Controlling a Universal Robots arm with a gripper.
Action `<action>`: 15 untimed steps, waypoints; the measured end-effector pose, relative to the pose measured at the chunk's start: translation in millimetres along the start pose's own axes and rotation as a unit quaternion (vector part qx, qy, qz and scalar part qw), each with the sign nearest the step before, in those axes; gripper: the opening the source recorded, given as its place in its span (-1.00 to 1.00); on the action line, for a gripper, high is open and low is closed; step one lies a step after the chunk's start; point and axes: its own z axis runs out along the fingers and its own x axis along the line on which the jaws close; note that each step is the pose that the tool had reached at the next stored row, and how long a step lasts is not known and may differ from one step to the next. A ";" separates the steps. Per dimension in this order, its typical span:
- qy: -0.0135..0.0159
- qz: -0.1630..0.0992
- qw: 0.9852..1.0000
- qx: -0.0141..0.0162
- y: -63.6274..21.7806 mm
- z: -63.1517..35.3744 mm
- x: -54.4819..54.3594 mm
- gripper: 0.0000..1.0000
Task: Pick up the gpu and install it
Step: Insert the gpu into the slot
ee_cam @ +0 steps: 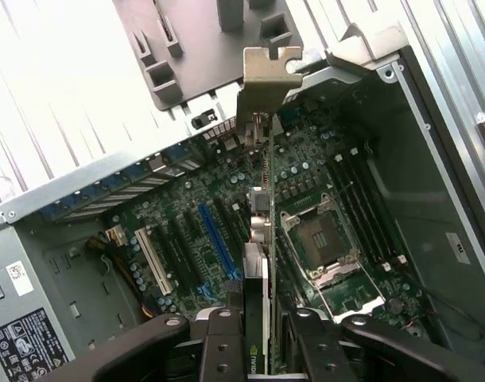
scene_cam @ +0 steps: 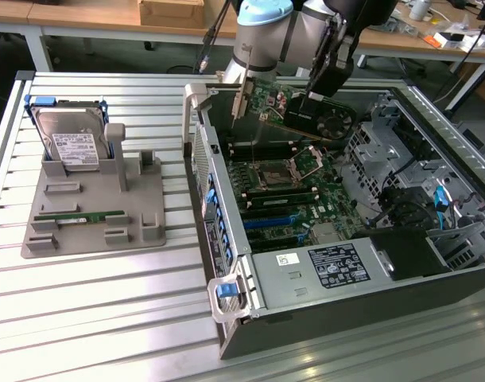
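gpu [scene_cam: 310,115] hangs edge-down over the open computer case [scene_cam: 346,318], clamped between the gripper [scene_cam: 312,97] fingers, its shiny bracket [ee_cam: 262,79] near the case wall. The case sits on a ribbed aluminium slat table [scene_cam: 107,318], with a wooden bench [scene_cam: 91,12] behind. A grey plastic fixture [scene_cam: 147,199] holds a boxy hard drive [scene_cam: 71,143] and a thin green memory stick [scene_cam: 79,216].

A slatted metal table [scene_cam: 99,318] carries everything here, its ribs running across from the exterior view's left to its right. Two things sit directly on it. A grey moulded holder [scene_cam: 143,199] lies flat on the slats toward the exterior view's left. Just beside it on the right, an open computer case [scene_cam: 330,314] lies on its side, open face up.
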 end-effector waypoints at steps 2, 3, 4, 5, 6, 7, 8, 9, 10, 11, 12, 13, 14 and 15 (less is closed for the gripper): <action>0.002 -0.038 0.999 0.001 -0.9 0.3 -0.4 -0.47; 0.002 -0.040 0.999 0.001 -0.9 0.3 -0.4 -0.47; 0.002 -0.041 0.999 0.001 -0.9 0.4 -0.4 -0.47; 0.002 -0.043 0.999 0.001 -0.9 0.4 -0.4 -0.47; 0.003 -0.044 0.999 0.001 -0.9 0.4 -0.4 -0.47; 0.003 -0.045 0.999 0.001 -0.9 0.4 -0.4 -0.47; 0.003 -0.046 0.999 0.001 -0.9 0.5 -0.4 -0.47; 0.003 -0.047 0.999 0.001 -0.9 0.5 -0.4 -0.47; 0.003 -0.049 0.999 0.001 -0.9 0.5 -0.4 -0.47; 0.003 -0.050 0.999 0.001 -0.9 0.5 -0.4 -0.47; 0.003 -0.051 0.999 0.001 -0.9 0.5 -0.4 -0.47; 0.003 -0.052 0.999 0.001 -0.9 0.5 -0.4 -0.47; 0.003 -0.053 0.999 0.001 -0.9 0.5 -0.4 -0.47; 0.003 -0.054 0.999 0.001 -0.9 0.5 -0.4 -0.47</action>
